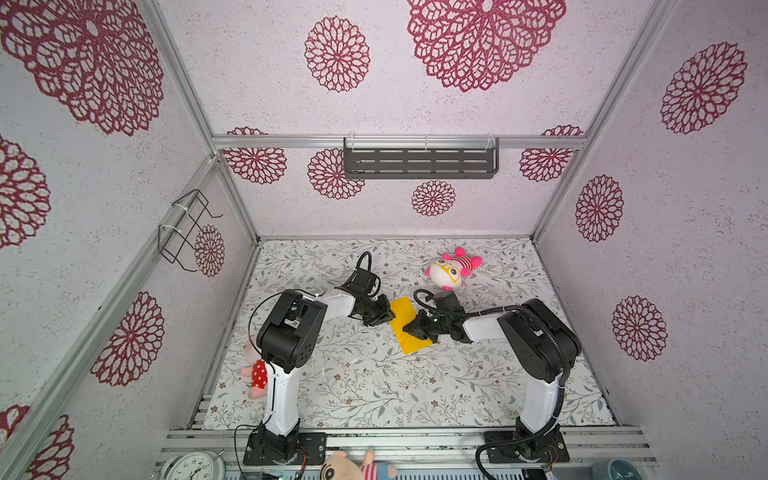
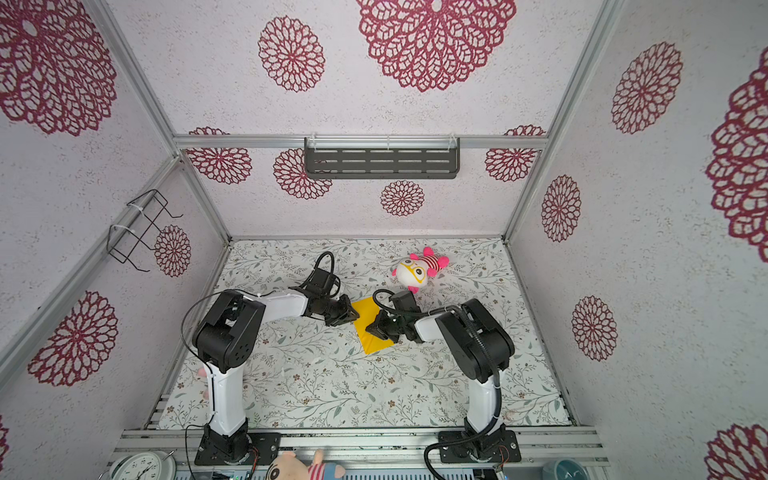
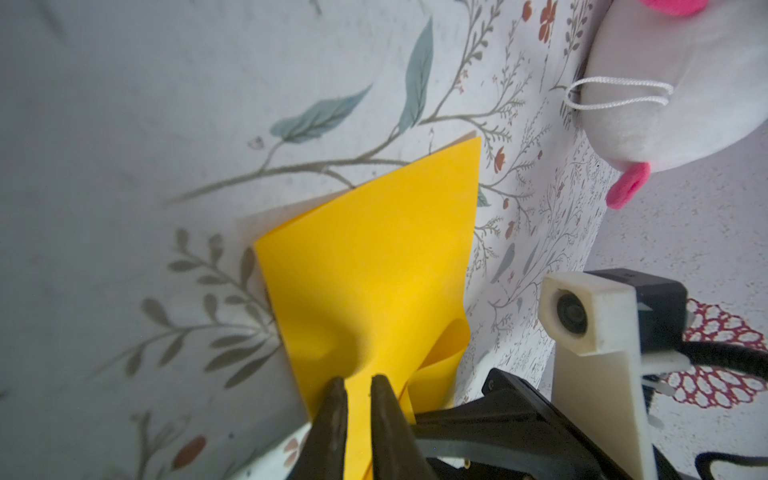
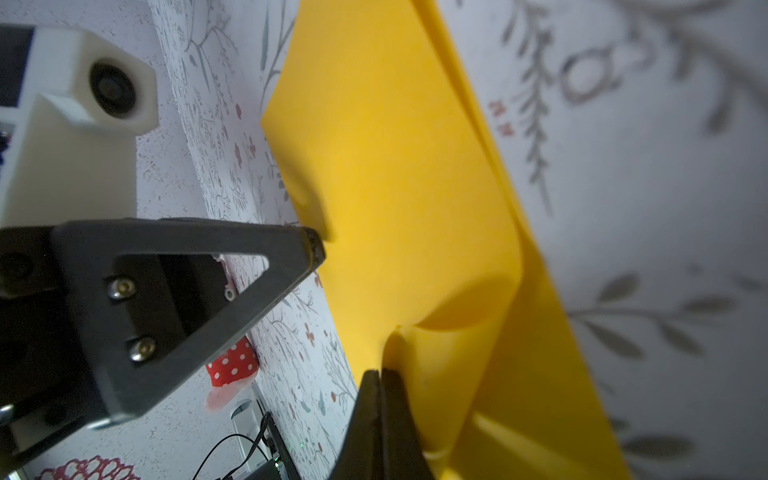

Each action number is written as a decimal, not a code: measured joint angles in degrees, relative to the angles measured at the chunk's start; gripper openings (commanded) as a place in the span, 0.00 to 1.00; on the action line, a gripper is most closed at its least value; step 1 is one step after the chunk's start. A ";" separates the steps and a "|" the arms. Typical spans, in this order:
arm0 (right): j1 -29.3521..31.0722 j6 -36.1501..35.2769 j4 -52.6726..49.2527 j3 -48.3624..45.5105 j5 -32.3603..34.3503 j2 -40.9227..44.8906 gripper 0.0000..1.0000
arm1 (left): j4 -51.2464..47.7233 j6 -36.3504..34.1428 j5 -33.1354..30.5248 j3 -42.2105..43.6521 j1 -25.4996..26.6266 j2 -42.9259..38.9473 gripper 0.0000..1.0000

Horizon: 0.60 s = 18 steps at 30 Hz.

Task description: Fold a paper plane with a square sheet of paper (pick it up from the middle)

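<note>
Left gripper [image 3: 358, 380] nearly closed, resting on the paper [image 1: 405, 309] at its left edge. Right gripper [image 4: 380, 372] fully closed, clamped on a curled-up flap on the paper's right side. Paper folded double into a strip, mid-table [image 1: 374, 386], near the plush toy [image 1: 451, 268]. Long axis runs far-to-near, near end leaning right.

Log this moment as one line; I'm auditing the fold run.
stage: early fold | sheet of paper: folded double | left hand: resting on its edge | right hand: shut on it
</note>
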<state>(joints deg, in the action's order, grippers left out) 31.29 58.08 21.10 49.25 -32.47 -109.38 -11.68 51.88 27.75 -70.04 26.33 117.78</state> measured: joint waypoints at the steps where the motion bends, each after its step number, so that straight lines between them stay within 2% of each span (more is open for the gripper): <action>1: 0.00 0.00 0.00 0.00 0.09 0.00 0.08 | 0.00 0.00 0.00 0.00 0.00 0.00 0.16; 11: 0.07 -0.02 1.03 0.33 -0.79 0.02 0.31 | -3.02 0.22 -1.18 -0.74 -0.20 -1.29 0.22; 18: 0.20 0.00 1.14 0.57 -0.90 0.11 0.36 | -5.92 0.26 -4.79 0.07 -1.90 -8.00 0.23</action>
<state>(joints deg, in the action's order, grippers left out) 31.48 58.08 22.24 49.82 -33.36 -109.27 -17.61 52.14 22.96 -69.97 24.43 109.78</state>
